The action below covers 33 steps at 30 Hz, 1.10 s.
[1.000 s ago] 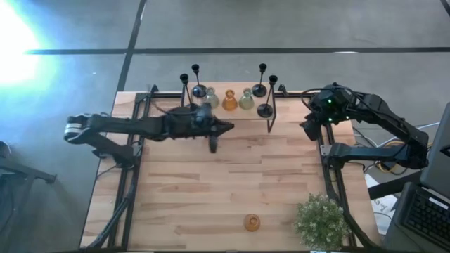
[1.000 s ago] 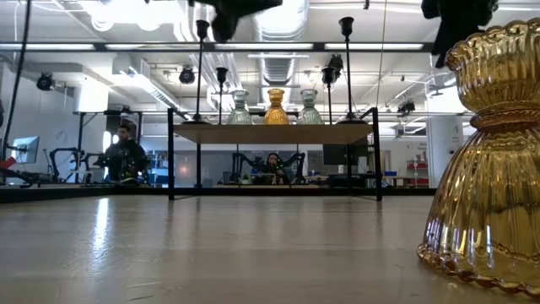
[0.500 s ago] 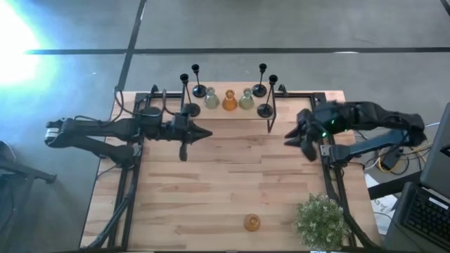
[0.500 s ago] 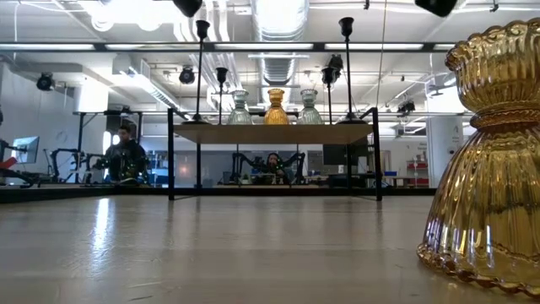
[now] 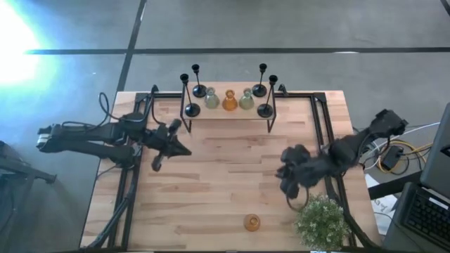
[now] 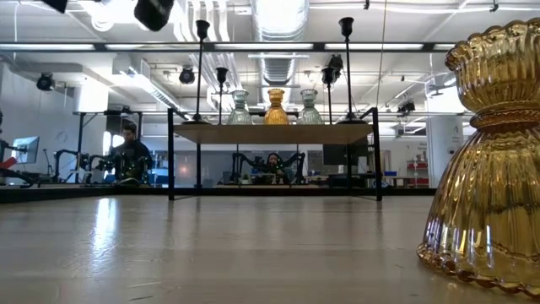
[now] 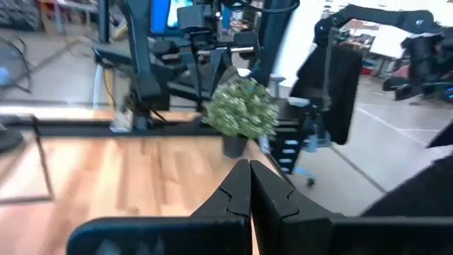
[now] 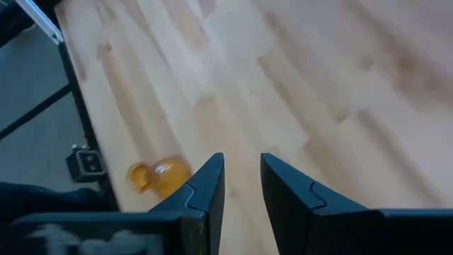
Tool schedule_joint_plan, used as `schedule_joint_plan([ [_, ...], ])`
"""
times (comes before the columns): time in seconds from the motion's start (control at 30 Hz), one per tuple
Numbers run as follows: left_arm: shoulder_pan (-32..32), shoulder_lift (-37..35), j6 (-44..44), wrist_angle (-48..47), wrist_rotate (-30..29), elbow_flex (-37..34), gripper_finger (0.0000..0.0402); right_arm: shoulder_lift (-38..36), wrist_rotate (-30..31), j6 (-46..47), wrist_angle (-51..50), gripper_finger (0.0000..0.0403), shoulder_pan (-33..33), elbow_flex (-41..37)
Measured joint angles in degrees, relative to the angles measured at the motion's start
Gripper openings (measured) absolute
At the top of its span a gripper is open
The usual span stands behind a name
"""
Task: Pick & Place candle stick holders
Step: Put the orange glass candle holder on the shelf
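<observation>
Along the far edge of the pale wooden worktop (image 5: 232, 176) stands a small black-framed shelf (image 5: 228, 116) carrying seven candle stick holders: four black ones with round bases and thin stems (image 5: 192, 109), two squat pale-green glass ones (image 5: 211, 100) and one squat amber glass one (image 5: 230, 100) between them. From table height the same row shows lined up on the shelf board (image 6: 274, 132), the amber one (image 6: 276, 105) in the middle.

Well apart from these, a second squat amber glass holder (image 5: 252, 223) stands alone at the near edge of the worktop, just left of a green potted plant (image 5: 321, 219); it fills the right side of the low view (image 6: 485, 160).

Over the left part of the worktop, the left gripper (image 5: 158, 160) hangs near the shelf's left end; its own camera shows its fingers (image 7: 237, 195) pressed together with nothing between them.

Over the right part, the right gripper (image 5: 290, 184) hovers just beyond the plant. Its fingers (image 8: 205, 185) stand a narrow gap apart, empty, above bare wood, with the lone amber holder (image 8: 159, 176) lying to one side of them.
</observation>
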Motion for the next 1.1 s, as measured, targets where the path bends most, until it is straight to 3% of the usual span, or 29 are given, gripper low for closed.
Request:
schedule_joint_plan([
  [0.37,-0.24,-4.62,0.58,-0.52,3.33,-8.89,0.0,10.69,3.57,22.57,1.99,0.0088,12.79,0.13],
  [0.5,-0.35,-3.41,0.75,-0.66,6.63,-11.51,0.0,14.73,2.96,19.96,4.61,0.0082,13.67,0.13],
  [0.73,-2.94,1.6,1.19,-0.62,13.05,-12.59,0.0,20.64,-5.21,13.8,9.35,0.0081,13.65,0.13],
  [0.93,-6.45,7.12,4.87,-0.59,13.11,-12.28,0.0,22.02,-7.89,10.74,17.77,0.0086,11.88,0.13],
  [1.1,-7.02,11.94,3.28,0.78,12.79,-12.28,0.0,21.88,-15.58,9.41,18.92,0.0082,7.74,0.15],
])
